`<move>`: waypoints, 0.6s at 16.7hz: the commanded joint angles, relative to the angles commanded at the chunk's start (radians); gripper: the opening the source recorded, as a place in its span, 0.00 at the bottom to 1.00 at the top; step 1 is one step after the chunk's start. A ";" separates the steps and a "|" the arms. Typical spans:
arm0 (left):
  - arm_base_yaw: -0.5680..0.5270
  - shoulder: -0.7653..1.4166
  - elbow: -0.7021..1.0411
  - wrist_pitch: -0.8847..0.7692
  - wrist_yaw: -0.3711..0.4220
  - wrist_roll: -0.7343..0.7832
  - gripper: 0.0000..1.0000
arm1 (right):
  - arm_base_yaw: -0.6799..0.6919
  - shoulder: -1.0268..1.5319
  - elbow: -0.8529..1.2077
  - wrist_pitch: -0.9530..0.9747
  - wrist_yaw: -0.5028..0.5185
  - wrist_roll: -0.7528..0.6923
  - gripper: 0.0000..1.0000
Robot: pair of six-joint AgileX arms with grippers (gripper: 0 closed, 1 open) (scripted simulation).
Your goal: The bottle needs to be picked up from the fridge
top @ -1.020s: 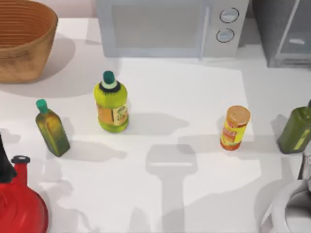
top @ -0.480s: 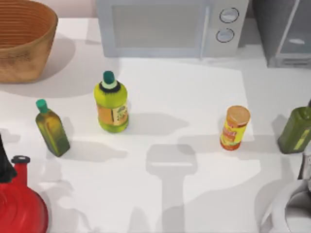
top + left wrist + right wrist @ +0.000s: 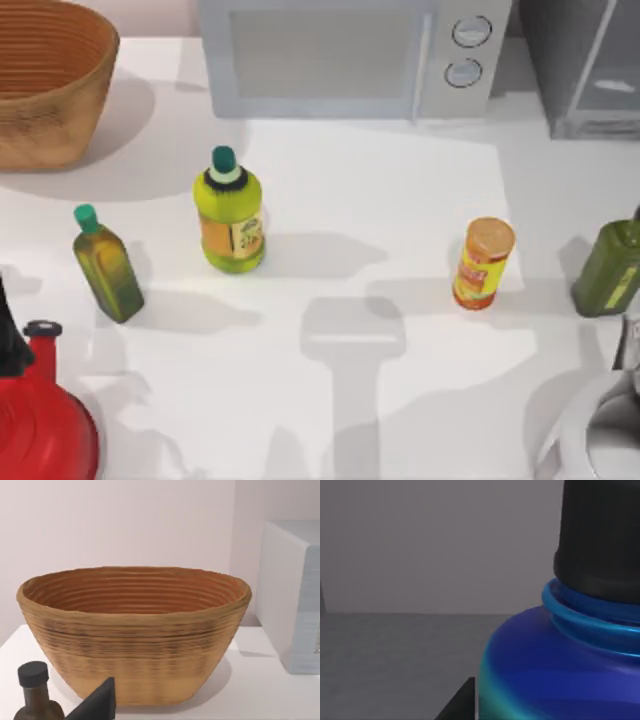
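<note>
Item — the bottle point(image 3: 555, 665), blue with black cap, standing on the fridge point(image 3: 395, 645) floor right against the right gripper, whose finger spread cannot be told, is awaiting a grip best centred on the round body — below the cap.

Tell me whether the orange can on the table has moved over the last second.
No. The orange can stands in the same spot in the top view, in front of the microwave, left of the olive bottle at the right edge.

open table point(image 3: 400, 180) between microwave point(image 3: 340, 55) and bottles.
</note>
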 joint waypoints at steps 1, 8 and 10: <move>0.000 0.000 0.000 0.000 0.000 0.000 1.00 | 0.000 0.000 0.000 0.000 0.000 0.000 0.10; 0.000 0.000 0.000 0.000 0.000 0.000 1.00 | 0.000 0.000 0.000 0.000 0.000 0.000 0.00; 0.000 0.000 0.000 0.000 0.000 0.000 1.00 | 0.000 0.000 0.000 0.000 0.000 0.000 0.00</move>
